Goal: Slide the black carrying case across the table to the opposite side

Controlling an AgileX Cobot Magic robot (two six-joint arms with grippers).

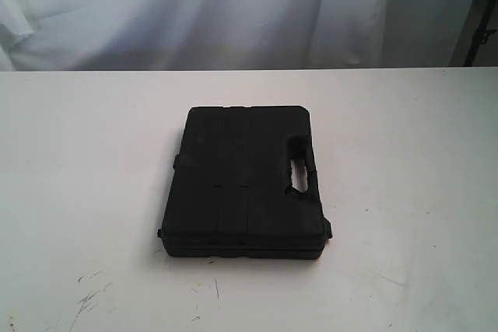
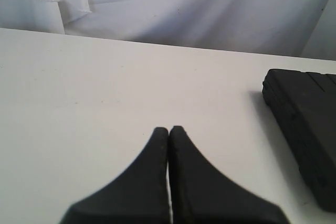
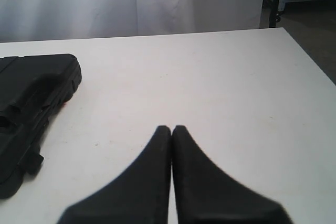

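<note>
The black carrying case (image 1: 245, 180) lies flat in the middle of the white table (image 1: 78, 192), its handle cut-out toward the right side. Neither arm shows in the exterior view. In the left wrist view my left gripper (image 2: 169, 129) is shut with nothing between its fingers, hovering over bare tabletop, and the case (image 2: 307, 124) lies off to one side, apart from it. In the right wrist view my right gripper (image 3: 171, 128) is shut and empty too, with the case (image 3: 31, 98) off to the other side, not touching.
A white curtain (image 1: 233, 5) hangs behind the table's far edge. Faint dark scuff marks (image 1: 89, 301) mark the near left tabletop. The table's right edge (image 3: 310, 56) shows in the right wrist view, with a dark floor and a metal frame (image 3: 274, 3) beyond.
</note>
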